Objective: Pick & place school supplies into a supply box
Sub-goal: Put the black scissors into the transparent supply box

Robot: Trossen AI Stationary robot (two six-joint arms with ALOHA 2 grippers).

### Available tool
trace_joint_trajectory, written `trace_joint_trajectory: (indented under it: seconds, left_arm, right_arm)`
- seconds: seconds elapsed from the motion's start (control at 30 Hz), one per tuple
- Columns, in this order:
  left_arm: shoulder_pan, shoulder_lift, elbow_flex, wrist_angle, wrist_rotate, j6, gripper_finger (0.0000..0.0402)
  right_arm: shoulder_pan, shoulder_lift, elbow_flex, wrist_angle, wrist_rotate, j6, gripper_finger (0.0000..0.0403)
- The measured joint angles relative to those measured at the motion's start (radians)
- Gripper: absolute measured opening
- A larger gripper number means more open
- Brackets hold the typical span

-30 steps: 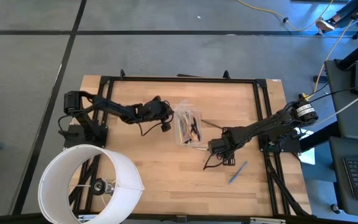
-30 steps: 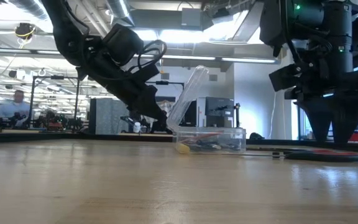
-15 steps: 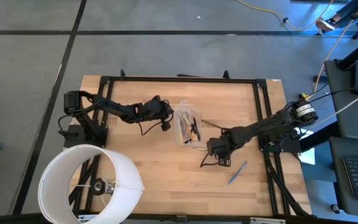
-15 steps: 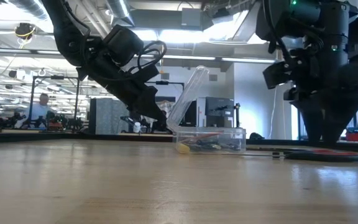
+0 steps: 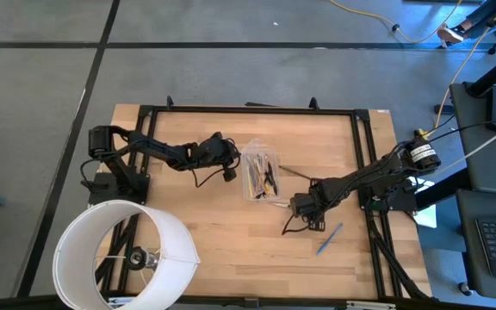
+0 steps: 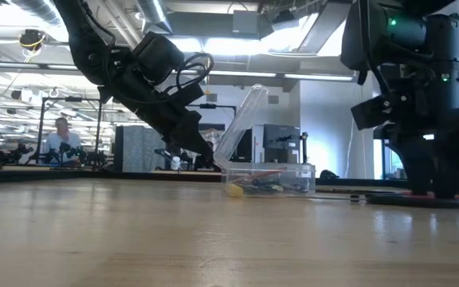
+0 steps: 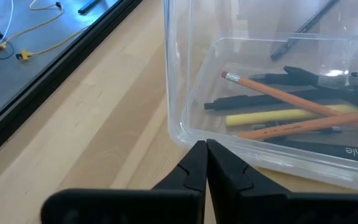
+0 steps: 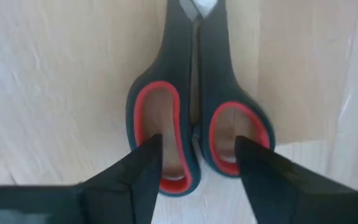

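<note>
The clear supply box (image 5: pixel 261 176) stands mid-table with its lid (image 6: pixel 241 119) raised; several pens and pencils (image 7: pixel 291 109) lie inside. My left gripper (image 5: pixel 231 161) is shut, its tips (image 7: pixel 204 149) at the box's left side. The red-handled scissors (image 8: pixel 197 124) lie flat on the table right of the box, and show in the low view (image 6: pixel 417 201). My right gripper (image 5: pixel 305 207) is open and points down over them, one finger (image 8: pixel 146 158) over one handle loop, the other finger (image 8: pixel 253 155) over the other loop. A blue pen (image 5: pixel 330 238) lies near the right front. My left gripper's shut fingertips lie against the box's wall at a lower corner (image 7: pixel 188 134), below the raised lid, slanting down from the table's left. The box rests on the table. My right gripper's open fingers stand at the scissors' handle loops (image 8: pixel 166 180); whether they touch, I cannot tell.
A large white round cylinder (image 5: pixel 127 254) stands at the table's near left corner. Black frame rails (image 5: pixel 248 110) run along the table's edges. A person (image 6: pixel 58 139) shows in the room far behind the table.
My right gripper has gone down onto the scissors, its fingers now reaching the table top around the handles, still open. The left gripper, the box and the scissors have kept still.
</note>
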Motion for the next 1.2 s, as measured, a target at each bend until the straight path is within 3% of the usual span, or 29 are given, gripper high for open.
trace_joint_trajectory:
  seconds: [0.53, 1.2]
  left_arm:
    - [0.000, 0.000, 0.000, 0.000, 0.000, 0.000, 0.0005]
    - [0.000, 0.000, 0.000, -0.001, 0.000, 0.000, 0.0005]
  right_arm:
    - [-0.012, 0.001, 0.000, 0.023, -0.021, -0.032, 0.0094]
    - [-0.012, 0.083, 0.009, 0.069, -0.015, -0.053, 0.0116]
